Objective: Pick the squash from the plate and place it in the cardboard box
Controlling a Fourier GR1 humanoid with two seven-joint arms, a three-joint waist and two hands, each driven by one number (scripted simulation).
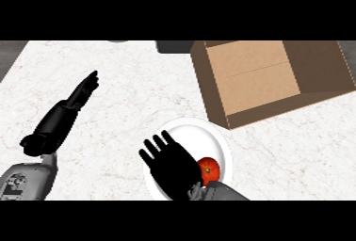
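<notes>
A small red-orange squash lies on the white plate, toward its lower right part. My right hand hovers over the plate just left of the squash, fingers straight and spread, partly covering the squash's left side. The open cardboard box stands at the upper right, its brown floor bare. My left hand is stretched out flat over the counter at the left, fingers straight and pointing away from me, holding nothing.
White marbled counter spans the view. A dark object sits at the back edge left of the box. The box's near corner comes close to the plate's upper right rim.
</notes>
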